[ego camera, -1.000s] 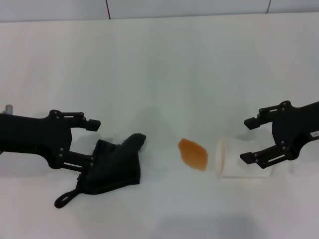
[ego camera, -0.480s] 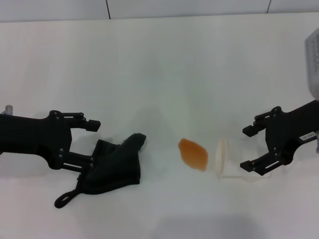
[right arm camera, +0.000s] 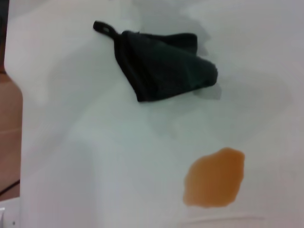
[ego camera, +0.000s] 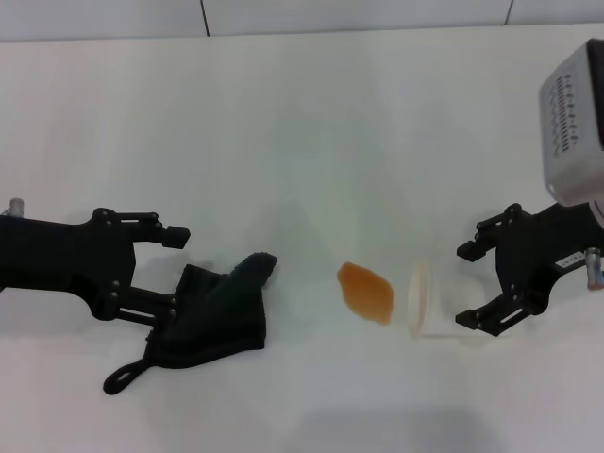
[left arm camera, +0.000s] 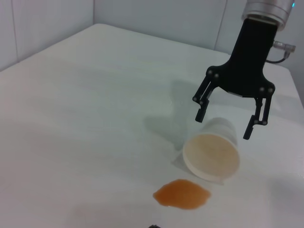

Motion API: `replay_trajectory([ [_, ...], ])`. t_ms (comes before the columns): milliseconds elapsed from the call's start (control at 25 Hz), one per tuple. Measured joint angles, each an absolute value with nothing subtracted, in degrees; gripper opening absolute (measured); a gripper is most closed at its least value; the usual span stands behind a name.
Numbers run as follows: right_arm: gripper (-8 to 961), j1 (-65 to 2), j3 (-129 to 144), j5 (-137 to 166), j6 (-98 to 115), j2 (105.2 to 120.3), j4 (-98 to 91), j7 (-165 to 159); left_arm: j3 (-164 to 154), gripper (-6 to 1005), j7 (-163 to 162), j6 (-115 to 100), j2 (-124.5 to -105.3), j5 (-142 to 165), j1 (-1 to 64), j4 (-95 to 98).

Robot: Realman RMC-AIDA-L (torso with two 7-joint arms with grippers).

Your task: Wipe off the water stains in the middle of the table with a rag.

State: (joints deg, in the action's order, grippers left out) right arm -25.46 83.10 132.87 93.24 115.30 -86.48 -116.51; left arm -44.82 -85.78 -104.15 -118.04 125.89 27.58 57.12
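Observation:
The orange-brown water stain (ego camera: 366,291) lies on the white table (ego camera: 283,142) near the middle; it also shows in the left wrist view (left arm camera: 182,194) and the right wrist view (right arm camera: 215,178). The black rag (ego camera: 215,314) lies crumpled to its left, with its loop (ego camera: 121,377) toward the front edge. It shows in the right wrist view too (right arm camera: 164,64). My left gripper (ego camera: 172,272) is open and held well above the table, its lower finger over the rag's edge. My right gripper (ego camera: 469,286) is open and empty above the tipped cup; the left wrist view shows it too (left arm camera: 223,126).
A white paper cup (ego camera: 436,307) lies on its side just right of the stain, mouth toward it, and is also in the left wrist view (left arm camera: 211,153). The table's far edge meets a grey wall (ego camera: 359,14).
My right arm has lowered and tilted steeper, bringing its open gripper down toward the cup. The cup, stain, rag and left arm have not moved.

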Motion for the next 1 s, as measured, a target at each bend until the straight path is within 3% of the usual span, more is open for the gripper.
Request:
replay_trajectory([
  [1000,813,-27.36,90.25,139.82,90.31,115.49,-85.18,-120.37,-44.82,887,-85.78,-103.90,-118.13,125.86,27.52,56.88],
])
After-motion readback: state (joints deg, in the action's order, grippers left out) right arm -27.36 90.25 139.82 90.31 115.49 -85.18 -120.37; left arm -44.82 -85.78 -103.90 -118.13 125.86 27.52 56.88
